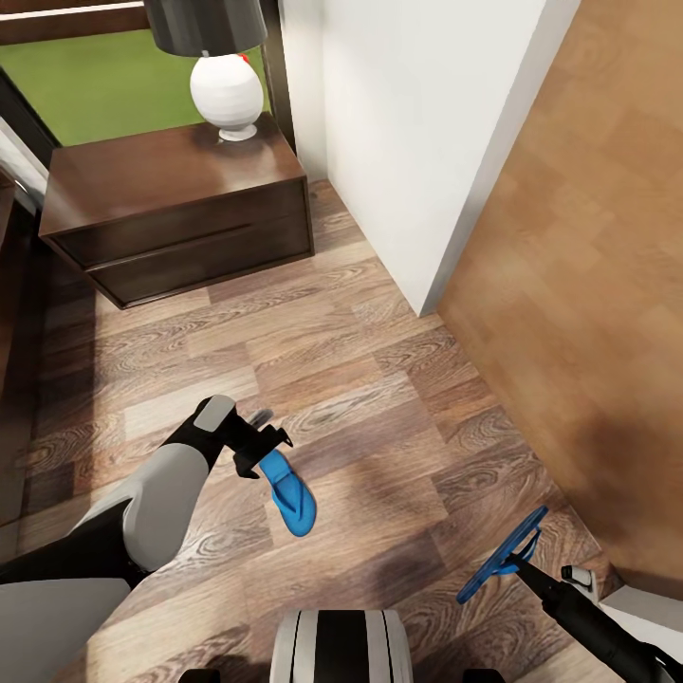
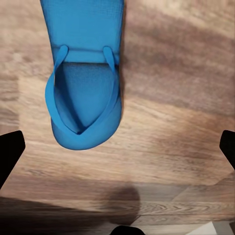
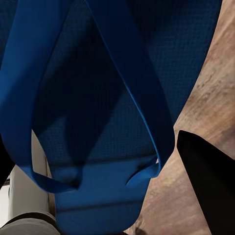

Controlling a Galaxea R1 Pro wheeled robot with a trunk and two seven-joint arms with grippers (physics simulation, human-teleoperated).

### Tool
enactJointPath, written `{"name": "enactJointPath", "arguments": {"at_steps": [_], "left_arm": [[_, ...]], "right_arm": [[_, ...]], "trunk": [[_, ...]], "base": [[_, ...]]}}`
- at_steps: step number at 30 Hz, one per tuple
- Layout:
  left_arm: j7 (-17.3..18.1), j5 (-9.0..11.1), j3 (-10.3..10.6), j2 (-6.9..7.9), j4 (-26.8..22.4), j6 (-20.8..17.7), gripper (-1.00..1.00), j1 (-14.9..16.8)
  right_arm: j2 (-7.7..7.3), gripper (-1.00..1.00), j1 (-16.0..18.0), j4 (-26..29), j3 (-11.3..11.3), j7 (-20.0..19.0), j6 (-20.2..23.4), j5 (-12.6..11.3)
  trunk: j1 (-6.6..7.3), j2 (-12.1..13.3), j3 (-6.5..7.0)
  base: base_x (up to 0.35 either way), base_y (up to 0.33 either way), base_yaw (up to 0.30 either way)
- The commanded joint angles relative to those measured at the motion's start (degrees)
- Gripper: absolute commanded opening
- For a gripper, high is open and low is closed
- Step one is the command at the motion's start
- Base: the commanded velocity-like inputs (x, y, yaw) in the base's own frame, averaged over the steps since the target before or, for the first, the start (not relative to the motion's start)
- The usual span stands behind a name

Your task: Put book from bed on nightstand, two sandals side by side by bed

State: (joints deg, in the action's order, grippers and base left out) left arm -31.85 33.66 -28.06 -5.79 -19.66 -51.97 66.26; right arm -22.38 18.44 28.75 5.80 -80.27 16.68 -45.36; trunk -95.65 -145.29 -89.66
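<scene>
One bright blue sandal (image 1: 291, 495) lies flat on the wood-plank floor, strap side up. My left gripper (image 1: 265, 444) hovers just over its near end, open, with nothing held. In the left wrist view the sandal (image 2: 84, 78) sits ahead of the widely spread fingers (image 2: 10, 152). My right gripper (image 1: 525, 563) is shut on the second sandal (image 1: 503, 555), held up off the floor and tilted on edge; its sole and straps (image 3: 98, 98) show close up in the right wrist view. The nightstand (image 1: 175, 213) stands ahead on the left. The book is out of view.
A white lamp (image 1: 226, 93) with a dark shade stands on the nightstand. A white wall corner (image 1: 408, 142) juts in ahead, with a light-brown wooden door (image 1: 588, 285) on the right. A dark brown edge (image 1: 14, 313) runs along the left. Plank floor (image 1: 313, 370) lies between me and the nightstand.
</scene>
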Motion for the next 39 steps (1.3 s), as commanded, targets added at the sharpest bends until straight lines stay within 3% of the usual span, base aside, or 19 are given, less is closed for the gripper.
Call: {"name": "enactJointPath", "arguments": {"at_steps": [1, 18, 39], "left_arm": [[-0.61, 0.54, -0.17, -0.06, -0.12, -0.08, 1.0, 0.01], [-0.13, 0.61, -0.21, -0.22, -0.12, -0.23, 1.0, 0.01], [0.19, 0.61, -0.16, -0.27, -0.12, -0.24, 1.0, 0.01]], "right_arm": [[0.02, -1.0, 0.01, -0.03, 0.0, -0.15, 0.72, -0.19], [0.06, -1.0, 0.01, -0.02, -0.06, -0.15, 0.72, -0.19], [0.06, -1.0, 0.01, -0.01, -0.08, -0.15, 0.72, -0.18]], "trunk": [[0.01, -0.01, -0.03], [-0.38, -0.21, -3.36], [-0.38, -0.21, -3.36]], "base": [[0.0, 0.0, 0.0], [0.0, 0.0, 0.0], [0.0, 0.0, 0.0]]}}
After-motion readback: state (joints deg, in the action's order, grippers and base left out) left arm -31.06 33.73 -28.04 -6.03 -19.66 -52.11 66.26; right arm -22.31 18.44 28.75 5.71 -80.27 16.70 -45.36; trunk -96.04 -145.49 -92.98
